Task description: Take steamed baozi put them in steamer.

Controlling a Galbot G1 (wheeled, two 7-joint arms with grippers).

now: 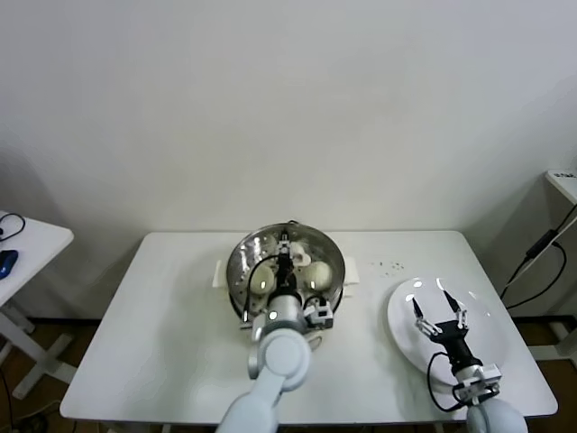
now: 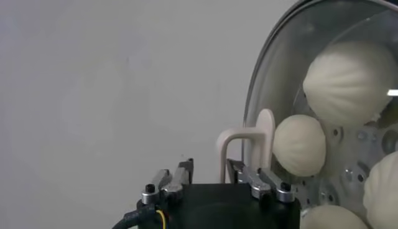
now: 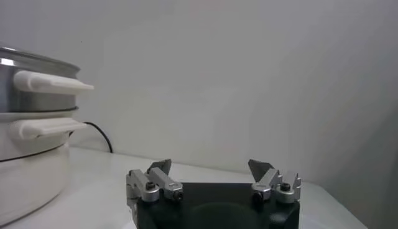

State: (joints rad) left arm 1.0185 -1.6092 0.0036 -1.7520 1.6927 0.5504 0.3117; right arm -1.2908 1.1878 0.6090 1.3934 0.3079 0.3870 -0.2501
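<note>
Left wrist view, four steamed baozi point(image 2: 299, 145), steamer point(image 2: 264, 81)

— The steamer point(image 1: 242, 262): polished, mirror-bright metal with a perforated floor, white plastic handles.

— And the baozi point(image 2: 300, 145)?

— Matt, soft-looking dough (faintly pleated). The plate point(image 1: 404, 336) is glossy white; the table point(image 1: 162, 325) smooth, matt white.

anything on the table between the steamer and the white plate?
Mostly bare white table in the head view; only some tiny dark specks lie between the steamer and the plate. Right claw hovers over the plate.
</note>
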